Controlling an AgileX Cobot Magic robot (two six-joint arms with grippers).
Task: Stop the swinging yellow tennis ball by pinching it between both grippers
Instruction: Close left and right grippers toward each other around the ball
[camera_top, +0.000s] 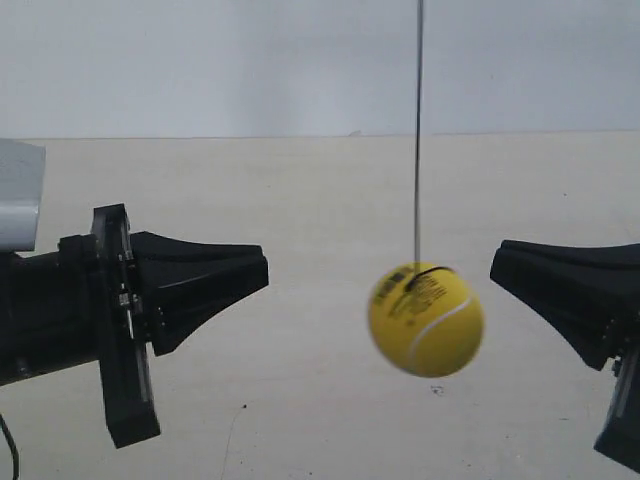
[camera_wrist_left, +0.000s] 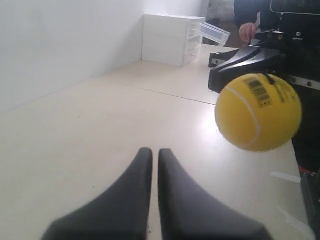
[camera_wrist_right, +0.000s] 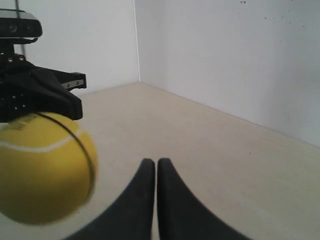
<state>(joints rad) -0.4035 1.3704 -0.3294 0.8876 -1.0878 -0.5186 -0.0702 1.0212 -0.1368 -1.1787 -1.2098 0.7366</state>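
Note:
The yellow tennis ball (camera_top: 426, 319) hangs blurred on a thin black string (camera_top: 418, 130) between my two grippers, touching neither. My left gripper (camera_top: 262, 270), on the arm with the silver-grey box, is shut and stands well off to one side of the ball. The right gripper (camera_top: 497, 262) is also shut, its tips close to the ball's other side and slightly higher. In the left wrist view the ball (camera_wrist_left: 258, 112) floats off to the side of my shut left gripper (camera_wrist_left: 155, 151). In the right wrist view the ball (camera_wrist_right: 42, 167) is beside my shut right gripper (camera_wrist_right: 155, 162).
A pale tabletop (camera_top: 300, 400) lies under the ball, with white walls behind. A white drawer unit (camera_wrist_left: 170, 40) stands at the table's far corner, and a person's hand (camera_wrist_left: 246, 31) shows beyond the right arm.

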